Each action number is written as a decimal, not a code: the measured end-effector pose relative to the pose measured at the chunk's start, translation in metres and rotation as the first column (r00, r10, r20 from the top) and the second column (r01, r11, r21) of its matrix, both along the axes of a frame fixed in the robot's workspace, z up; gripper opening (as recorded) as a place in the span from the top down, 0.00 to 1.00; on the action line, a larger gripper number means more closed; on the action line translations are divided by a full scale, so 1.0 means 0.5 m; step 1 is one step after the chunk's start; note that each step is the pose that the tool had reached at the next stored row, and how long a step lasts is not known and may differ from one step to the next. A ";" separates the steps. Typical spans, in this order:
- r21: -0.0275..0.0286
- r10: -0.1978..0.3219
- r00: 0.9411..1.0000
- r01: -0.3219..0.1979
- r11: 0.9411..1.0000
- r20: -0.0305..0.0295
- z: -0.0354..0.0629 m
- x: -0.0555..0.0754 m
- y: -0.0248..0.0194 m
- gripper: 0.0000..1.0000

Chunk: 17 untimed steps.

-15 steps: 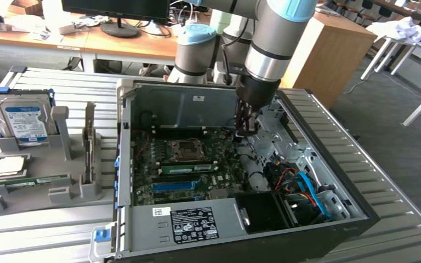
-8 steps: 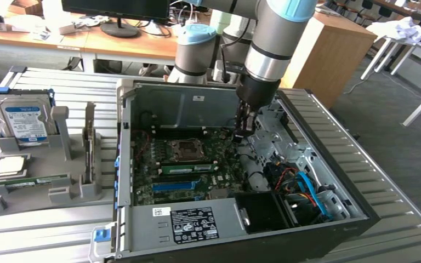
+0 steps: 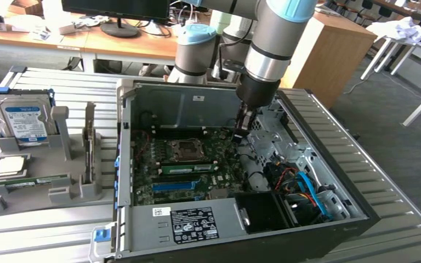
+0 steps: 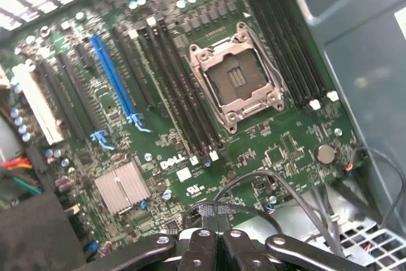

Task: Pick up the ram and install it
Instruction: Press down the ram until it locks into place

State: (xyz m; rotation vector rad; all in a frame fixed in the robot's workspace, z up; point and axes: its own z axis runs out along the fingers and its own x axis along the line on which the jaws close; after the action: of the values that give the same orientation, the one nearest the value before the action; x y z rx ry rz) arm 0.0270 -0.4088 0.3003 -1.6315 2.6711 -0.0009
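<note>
Gripper (image 3: 241, 135) sits closed & empty inside the PC case (image 3: 320, 137) above the motherboard (image 4: 254, 150), w/ ram (image 3: 28, 181) well apart in the grey holder (image 3: 72, 192) on the surface, so I'd approach the stick square.

**Arm reaching down, gripper shut**

Arm (image 3: 269, 49) comes in from the top of the exterior view, forearm angled steeply down, wrist near vertical. Gripper (image 3: 243, 129) hangs below the wrist, pointing straight down, jaws fully closed. In the wrist view the black fingers (image 4: 202, 249) sit pressed together, linkage arms splayed to either side. Can't see anything held between them.
</note>
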 end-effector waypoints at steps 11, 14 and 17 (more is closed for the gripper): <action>0.000 -0.164 0.987 0.164 0.987 0.000 -0.003 0.000 0.0000 0.90; 0.000 -0.205 0.979 0.205 0.979 0.000 -0.004 0.000 0.0000 0.90; 0.000 -0.246 0.969 0.246 0.969 0.000 -0.005 0.000 0.0001 0.90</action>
State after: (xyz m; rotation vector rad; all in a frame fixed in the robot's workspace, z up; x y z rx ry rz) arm 0.0270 -0.4088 0.2980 -1.2881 2.8528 -0.0030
